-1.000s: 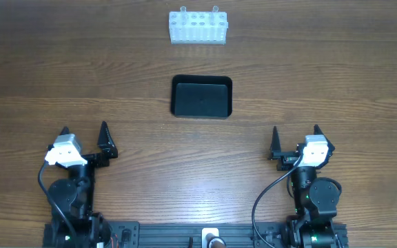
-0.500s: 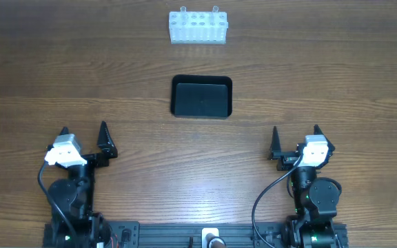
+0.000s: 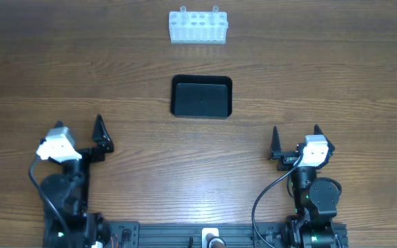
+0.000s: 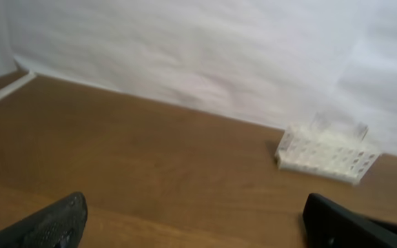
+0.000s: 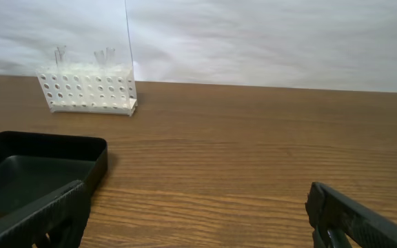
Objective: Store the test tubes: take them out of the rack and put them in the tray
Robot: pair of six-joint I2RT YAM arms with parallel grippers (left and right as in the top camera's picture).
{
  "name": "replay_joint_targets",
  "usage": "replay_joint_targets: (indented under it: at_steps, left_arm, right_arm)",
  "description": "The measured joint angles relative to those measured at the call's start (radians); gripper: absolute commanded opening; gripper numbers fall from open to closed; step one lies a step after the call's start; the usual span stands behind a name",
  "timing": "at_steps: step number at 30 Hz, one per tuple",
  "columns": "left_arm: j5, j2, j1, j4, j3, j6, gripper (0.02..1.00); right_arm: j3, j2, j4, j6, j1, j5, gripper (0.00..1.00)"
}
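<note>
One worktop (image 3: 336,76) is counted. Two claws are counted on it: the left claw (image 3: 80,125) and the right claw (image 3: 295,131). One black tray (image 3: 202,97) is seen ahead of the claws, between them. One white rack (image 3: 198,29) is seen farther ahead, beyond the tray. Two test tubes (image 3: 182,10) are counted in the rack, one near each end.

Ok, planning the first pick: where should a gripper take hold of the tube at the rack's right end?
Probably grip the tube by its top, the part standing clear above the rack, coming straight down. It stands upright and the rack encloses the rest.
</note>
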State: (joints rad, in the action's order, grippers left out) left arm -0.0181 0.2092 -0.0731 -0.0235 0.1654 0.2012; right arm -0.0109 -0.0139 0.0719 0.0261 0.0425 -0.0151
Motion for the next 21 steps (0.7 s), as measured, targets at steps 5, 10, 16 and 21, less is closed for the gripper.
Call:
replay_joint_targets:
  at_steps: [5, 10, 16, 21]
  left_arm:
    - [0.000, 0.177, 0.044, -0.002, 0.196, 0.000, 0.998]
    - [0.000, 0.347, 0.132, 0.000, 0.389, 0.000, 0.998]
    - [0.000, 0.517, 0.238, -0.002, 0.565, 0.000, 0.998]
    - [0.000, 0.667, 0.308, -0.016, 0.706, 0.000, 0.998]
  right_arm:
    - [0.000, 0.000, 0.000, 0.000, 0.000, 0.003, 0.991]
    - [0.000, 0.000, 0.000, 0.001, 0.000, 0.003, 0.993]
    - [0.000, 0.000, 0.000, 0.001, -0.001, 0.006, 0.991]
    - [0.000, 0.000, 0.000, 0.000, -0.001, 0.006, 0.993]
